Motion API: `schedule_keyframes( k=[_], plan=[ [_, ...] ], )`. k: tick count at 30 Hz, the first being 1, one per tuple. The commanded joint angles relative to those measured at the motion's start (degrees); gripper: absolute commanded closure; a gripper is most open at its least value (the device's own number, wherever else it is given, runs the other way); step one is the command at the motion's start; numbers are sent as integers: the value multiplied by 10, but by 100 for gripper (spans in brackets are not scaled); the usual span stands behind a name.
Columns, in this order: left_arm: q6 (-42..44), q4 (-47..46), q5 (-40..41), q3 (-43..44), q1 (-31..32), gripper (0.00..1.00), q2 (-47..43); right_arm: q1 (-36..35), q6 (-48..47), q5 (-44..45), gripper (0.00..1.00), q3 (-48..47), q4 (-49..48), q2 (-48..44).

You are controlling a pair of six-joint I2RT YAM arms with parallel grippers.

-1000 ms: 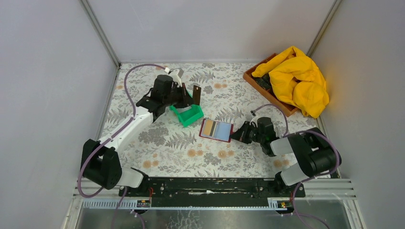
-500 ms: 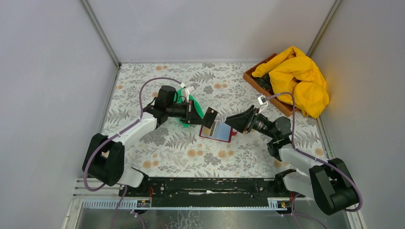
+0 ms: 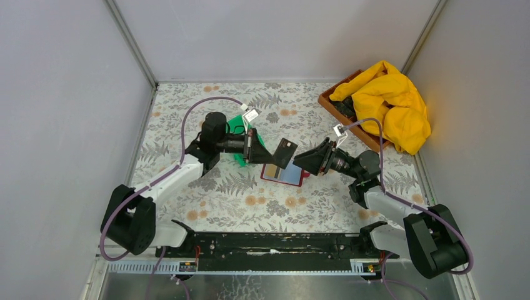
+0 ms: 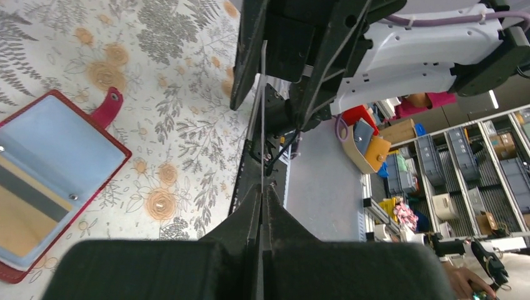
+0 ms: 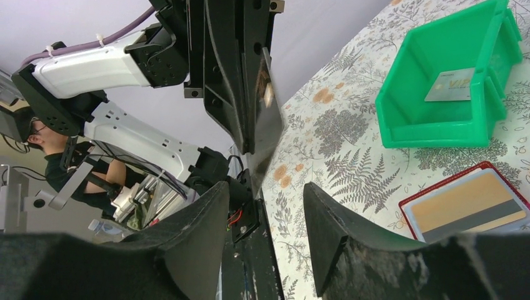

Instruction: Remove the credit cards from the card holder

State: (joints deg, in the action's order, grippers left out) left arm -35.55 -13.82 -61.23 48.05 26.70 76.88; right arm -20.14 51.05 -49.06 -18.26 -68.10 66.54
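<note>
The card holder [image 3: 285, 174] lies open on the floral table, dark red with pale blue sleeves, and a gold-tan credit card [image 5: 465, 201] with a dark stripe shows in it. My left gripper [image 3: 273, 154] is shut on a black credit card [image 3: 287, 152], held about flat above the holder's left part. In the left wrist view that card [image 4: 262, 112] is a thin line rising from the fingertips. My right gripper [image 3: 302, 160] is open and faces the black card [image 5: 270, 122] from the right, just short of it. A grey card [image 5: 451, 85] lies in the green bin [image 5: 400, 106].
The green bin [image 3: 237, 124] stands behind my left wrist, partly hidden. A wooden tray [image 3: 330, 101] with a yellow cloth [image 3: 390, 103] piled on it sits at the back right. Grey walls close in the table on three sides.
My left arm carried the black card rightward from above the bin to over the holder. My right gripper let go of the holder's edge, opened, rose and turned toward the card.
</note>
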Motion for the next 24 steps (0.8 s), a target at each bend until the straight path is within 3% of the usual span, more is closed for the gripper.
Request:
schedule_keyframes(
  k=[1,8,15,19,20,22,24],
  plan=[
    [-23,-61,-28,-7,15,100,-2,-3,10,-23,47,-18,-52,2],
    [-48,-102,-30,-16,39,100,12,-3,19,-28,59,-15,-71,10],
    [-79,-144,-34,-21,46,100,26,-3,27,-26,98,-9,-79,4],
    [-78,-142,-18,-24,47,100,22,-3,27,-26,100,-4,-79,2],
    [-70,-128,-8,-22,46,96,19,-3,27,-26,100,-3,-79,2],
    [-44,-97,13,-16,46,78,14,-3,28,-28,100,-3,-78,3],
    [-41,-99,20,-14,46,71,13,-3,28,-31,100,-3,-79,3]
  ],
)
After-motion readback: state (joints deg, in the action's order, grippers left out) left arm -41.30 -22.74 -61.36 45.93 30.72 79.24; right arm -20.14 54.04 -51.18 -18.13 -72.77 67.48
